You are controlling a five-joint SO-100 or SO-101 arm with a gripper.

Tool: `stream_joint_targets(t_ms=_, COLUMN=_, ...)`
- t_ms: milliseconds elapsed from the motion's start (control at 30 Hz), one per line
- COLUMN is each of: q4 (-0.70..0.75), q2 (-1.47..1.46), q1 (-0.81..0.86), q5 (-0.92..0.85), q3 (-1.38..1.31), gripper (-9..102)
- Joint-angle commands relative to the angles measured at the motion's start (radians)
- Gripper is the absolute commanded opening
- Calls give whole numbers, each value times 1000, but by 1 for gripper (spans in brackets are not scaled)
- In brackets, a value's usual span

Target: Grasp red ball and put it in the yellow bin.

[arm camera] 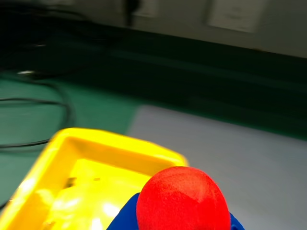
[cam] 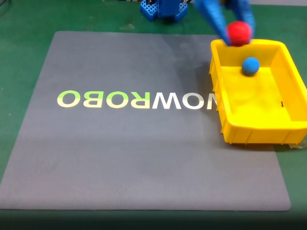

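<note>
The red ball (cam: 238,32) is held in my blue gripper (cam: 237,34), which is shut on it above the far rim of the yellow bin (cam: 225,117). A blue ball (cam: 250,65) lies inside the bin near its far wall. In the wrist view the red ball (arm camera: 183,200) fills the bottom centre between blue fingers (arm camera: 124,218), with the yellow bin (arm camera: 91,143) below and to the left.
The bin stands on the right side of a grey mat (cam: 120,143) printed with ROBO lettering, on a green table (cam: 24,38). The arm's blue base (cam: 163,9) sits at the far edge. Black cables (arm camera: 43,103) lie on the green surface.
</note>
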Motion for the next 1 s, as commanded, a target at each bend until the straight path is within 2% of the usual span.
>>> stream_joint_targets(t_ms=0, q4=-37, q2=38, q1=-94, q5=20, q3=-11, gripper=0)
stream_joint_targets(t_ms=233, q4=-40, q2=12, q1=-206, q5=51, q3=0, gripper=0)
stream_joint_targets(t_ms=567, q4=-71, q2=-18, q1=-198, q5=48, q3=0, gripper=0)
stream_joint_targets(t_ms=633, q4=-77, q2=-18, q1=-189, q5=52, q3=0, gripper=7)
stream_joint_targets(t_ms=700, q4=-86, q2=-18, q1=-178, q5=66, q3=0, gripper=26)
stream_joint_targets(t_ms=733, q4=-89, q2=-17, q1=-173, q5=77, q3=0, gripper=32)
stream_joint_targets(t_ms=800, q4=-92, q2=-12, q1=-161, q5=86, q3=0, gripper=37)
stream_joint_targets(t_ms=967, q4=-91, q2=-3, q1=-146, q5=94, q3=3, gripper=40)
